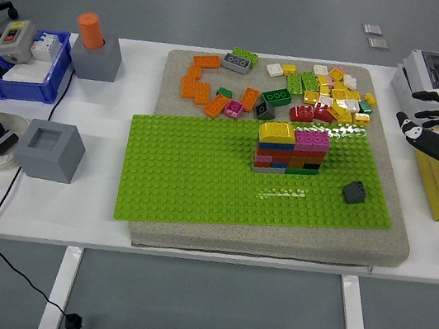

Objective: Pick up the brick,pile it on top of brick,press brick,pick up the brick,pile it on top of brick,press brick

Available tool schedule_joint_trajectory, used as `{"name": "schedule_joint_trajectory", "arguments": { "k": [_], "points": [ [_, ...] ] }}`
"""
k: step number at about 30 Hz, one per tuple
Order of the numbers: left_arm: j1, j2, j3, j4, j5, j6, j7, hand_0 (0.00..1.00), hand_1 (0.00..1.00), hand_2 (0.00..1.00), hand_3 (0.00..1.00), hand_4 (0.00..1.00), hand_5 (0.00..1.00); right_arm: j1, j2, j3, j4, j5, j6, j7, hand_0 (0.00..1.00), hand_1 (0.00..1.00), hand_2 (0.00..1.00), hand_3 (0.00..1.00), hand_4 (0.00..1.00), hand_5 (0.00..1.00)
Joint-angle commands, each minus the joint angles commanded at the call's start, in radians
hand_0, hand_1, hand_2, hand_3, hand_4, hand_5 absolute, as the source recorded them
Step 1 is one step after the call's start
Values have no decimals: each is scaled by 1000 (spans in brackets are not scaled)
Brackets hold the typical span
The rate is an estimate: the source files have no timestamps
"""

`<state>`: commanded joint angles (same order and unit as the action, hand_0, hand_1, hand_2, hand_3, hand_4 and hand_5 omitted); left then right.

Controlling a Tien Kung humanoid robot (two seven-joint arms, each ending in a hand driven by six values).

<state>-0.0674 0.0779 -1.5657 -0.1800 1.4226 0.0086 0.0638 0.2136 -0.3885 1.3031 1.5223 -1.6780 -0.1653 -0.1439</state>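
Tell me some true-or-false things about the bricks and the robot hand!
1. The multicoloured brick stack stands on the bright green studded baseplate. True.
2. The right robot hand holds a brick. False: its fingers are spread and empty.
3. A small dark grey brick sits alone on the baseplate. True.
4. The loose orange bricks lie on the baseplate. False: they lie on the grey mat behind it.

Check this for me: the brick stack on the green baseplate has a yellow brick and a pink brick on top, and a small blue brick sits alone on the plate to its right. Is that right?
Not quite. In the head view the lone brick to the right of the brick stack is dark grey, not blue. The rest holds: the stack stands on the green baseplate with a yellow brick and a pink brick on top.
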Motion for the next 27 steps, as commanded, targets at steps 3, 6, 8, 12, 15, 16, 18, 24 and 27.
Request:
{"name": "schedule_joint_trajectory", "arguments": {
  "k": [3,6,8,12,15,16,18,24,27],
  "points": [
    [1,2,-5,0,1,0,0,628,585,550,578,575,284,6,-27,-6,21,-113,66,-82,649,685,777,650,761,156],
    [1,2,-9,0,1,0,0,628,585,550,579,574,284,20,-48,-14,38,-197,124,-162,735,780,855,674,777,52],
    [1,1,-10,0,-2,1,1,628,585,550,579,574,284,37,-67,-34,49,-245,162,-213,735,780,855,674,777,52],
    [0,3,-12,0,-4,1,4,628,585,550,580,574,283,87,-100,-96,71,-343,247,-331,742,759,835,664,732,18],
    [-2,7,-15,0,-4,1,6,628,585,550,580,574,283,104,-89,-96,62,-381,271,-405,742,759,835,664,732,18],
    [-2,8,-16,0,-5,1,6,628,585,550,582,575,283,102,-80,-85,57,-383,266,-418,551,582,692,653,622,183],
    [-1,9,-17,0,-6,2,6,628,585,550,582,575,283,79,-42,-43,38,-361,224,-389,551,582,692,653,622,183],
    [4,7,-18,0,-11,4,13,629,586,550,583,577,283,-4,76,57,-20,-172,54,-202,305,416,563,610,610,284],
    [3,6,-20,0,-10,5,13,629,586,550,583,577,283,-37,112,88,-41,-68,-28,-100,305,416,563,610,610,284]
  ]
}}
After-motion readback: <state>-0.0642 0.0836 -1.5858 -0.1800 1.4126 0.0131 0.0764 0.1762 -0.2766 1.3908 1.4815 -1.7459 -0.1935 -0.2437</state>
